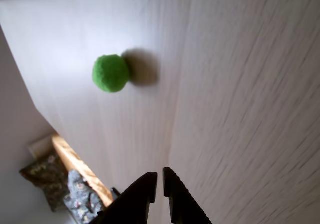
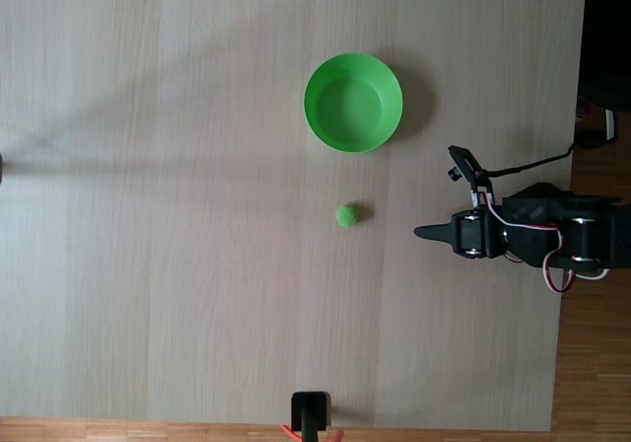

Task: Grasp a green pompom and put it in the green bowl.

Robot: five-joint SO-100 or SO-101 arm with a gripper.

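Overhead only, green bowl beyond green pompom.

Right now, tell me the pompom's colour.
Bright green pompom, clearest in the wrist view.

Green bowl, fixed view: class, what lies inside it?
Nothing: the green bowl shows only its bare bottom. The green pompom sits outside on the table. No part of the interior is covered.

Black arm, red-and-white cables, 2 pointed fingers
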